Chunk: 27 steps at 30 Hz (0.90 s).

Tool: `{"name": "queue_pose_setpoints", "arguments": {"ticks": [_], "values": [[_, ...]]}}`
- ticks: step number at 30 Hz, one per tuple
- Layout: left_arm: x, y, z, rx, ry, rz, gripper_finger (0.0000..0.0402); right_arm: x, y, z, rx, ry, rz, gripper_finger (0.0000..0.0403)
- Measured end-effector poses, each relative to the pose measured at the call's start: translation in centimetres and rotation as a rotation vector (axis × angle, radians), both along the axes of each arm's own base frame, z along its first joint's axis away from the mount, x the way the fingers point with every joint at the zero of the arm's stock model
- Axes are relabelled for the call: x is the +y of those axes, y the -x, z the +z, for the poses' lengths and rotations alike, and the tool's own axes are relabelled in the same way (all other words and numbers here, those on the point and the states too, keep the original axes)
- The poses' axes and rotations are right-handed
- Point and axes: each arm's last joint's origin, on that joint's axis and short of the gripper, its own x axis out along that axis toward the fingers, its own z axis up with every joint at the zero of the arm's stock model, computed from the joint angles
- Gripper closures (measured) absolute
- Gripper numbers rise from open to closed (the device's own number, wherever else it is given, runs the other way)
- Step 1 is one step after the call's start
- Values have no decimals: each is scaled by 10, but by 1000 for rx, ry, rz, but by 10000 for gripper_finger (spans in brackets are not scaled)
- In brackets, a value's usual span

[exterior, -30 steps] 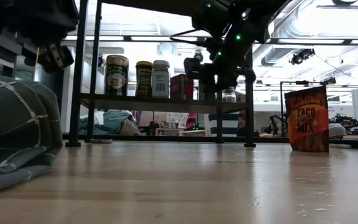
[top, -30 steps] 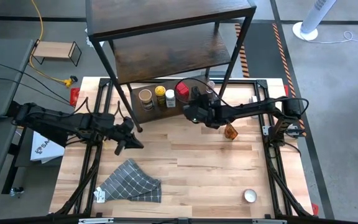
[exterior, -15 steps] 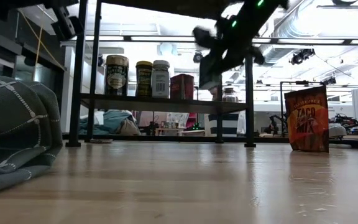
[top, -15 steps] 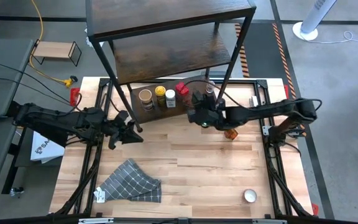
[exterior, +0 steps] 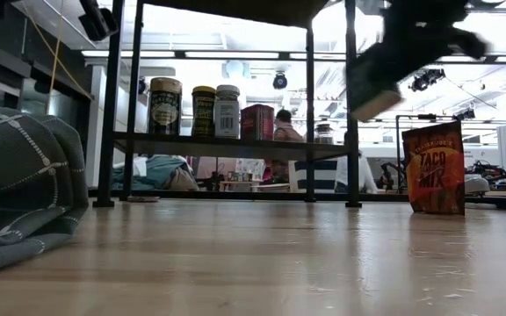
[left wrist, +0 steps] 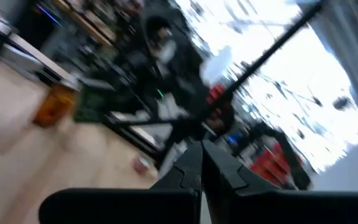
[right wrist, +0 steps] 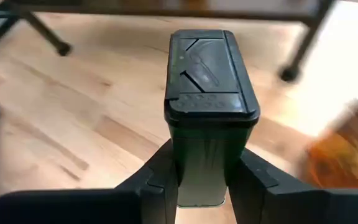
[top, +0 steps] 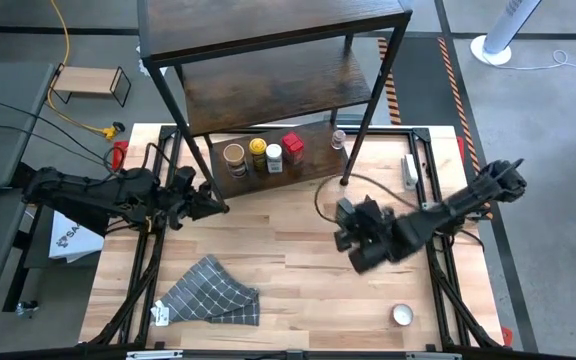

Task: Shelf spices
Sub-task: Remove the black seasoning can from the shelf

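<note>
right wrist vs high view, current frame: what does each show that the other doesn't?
Right wrist only: the right claw shut on a dark-lidded spice jar, with its flip-top lid visible.
High only: a row of spices on the lowest board of the shelf, the checked cloth, a small round tin, and the left claw by the shelf's front-left leg.
Both: the wooden table and the shelf legs.

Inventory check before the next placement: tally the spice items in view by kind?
Jars on the shelf: 4 (tan lid, yellow lid, white lid, small jar)
Red tin, also on the shelf: 1
Dark-lidded bottle, held in the right gripper: 1
Taco mix packet: 1
Round tin: 1
Total: 8
</note>
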Motion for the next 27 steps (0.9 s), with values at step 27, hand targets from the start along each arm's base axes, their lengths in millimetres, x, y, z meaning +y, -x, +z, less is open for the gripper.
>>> {"name": "queue_pose_setpoints", "arguments": {"ticks": [27], "values": [[-51, -55, -36, 88, 231, 285, 401, 50, 59, -117, -20, 110, -34, 312]]}}
